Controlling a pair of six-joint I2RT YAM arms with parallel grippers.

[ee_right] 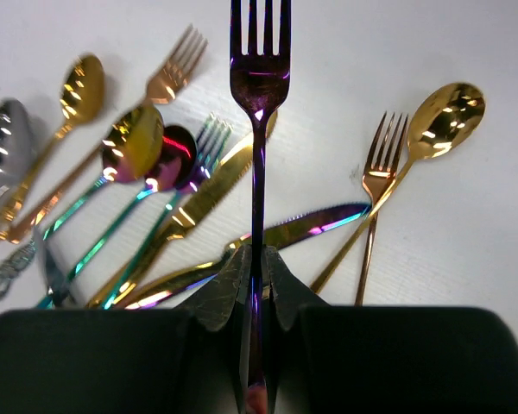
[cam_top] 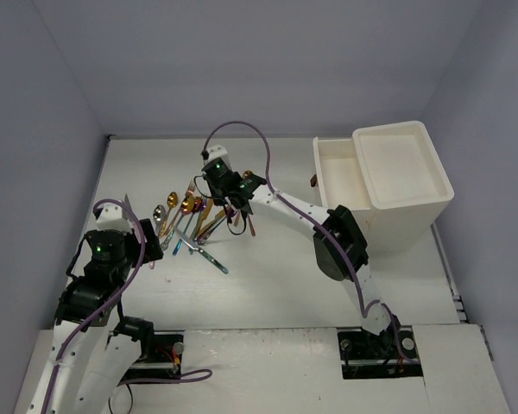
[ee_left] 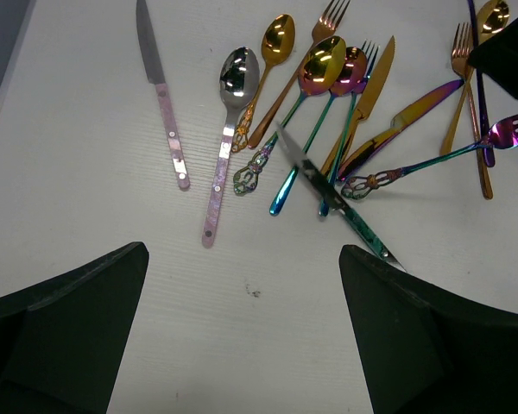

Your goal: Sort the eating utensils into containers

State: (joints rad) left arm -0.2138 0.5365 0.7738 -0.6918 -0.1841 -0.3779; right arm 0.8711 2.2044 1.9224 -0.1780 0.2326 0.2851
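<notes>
- right gripper (ee_right: 257, 278): clamped shut on the handle of the purple fork (ee_right: 259, 90). The handle runs down between the fingers and the tines point straight away from the wrist camera.
- can't tell whether the fork is clear of the table or resting on the pile.
- right wrist view, behind the fork: the purple-gold knife (ee_right: 311, 226) lies crosswise under the handle line, with the gold knife (ee_right: 203, 203) angled beside it.
- to the right of the fork: rose-gold fork (ee_right: 375, 177) and gold spoon (ee_right: 445, 116), side by side with their handles crossing lower down.
- to the left of the fork: two iridescent spoons (ee_right: 134, 147) with bowls touching, fanned out with more gold pieces.
- left gripper (ee_left: 242, 276): jaws spread wide, gripping nothing, only bare table (ee_left: 86, 207) between the fingers (ee_left: 78, 319). It hangs just to the left of the pile.
- left wrist view: the pink-handled knife (ee_left: 160, 95) lies on its own at the left edge of the spread, with the silver spoon (ee_left: 229, 121) just beside it.
- a dark iridescent knife (ee_left: 328, 194) lies slanted across the spoon handles.
- top view: the utensil pile (cam_top: 194, 220) sits centre-left on the table, under the right arm's wrist.
- the drawer unit (cam_top: 403, 185) is at the far right, well apart from the pile.
- one drawer (cam_top: 337, 177) is pulled out on the side facing the pile, brown handle (cam_top: 313, 180) at its end.
</notes>
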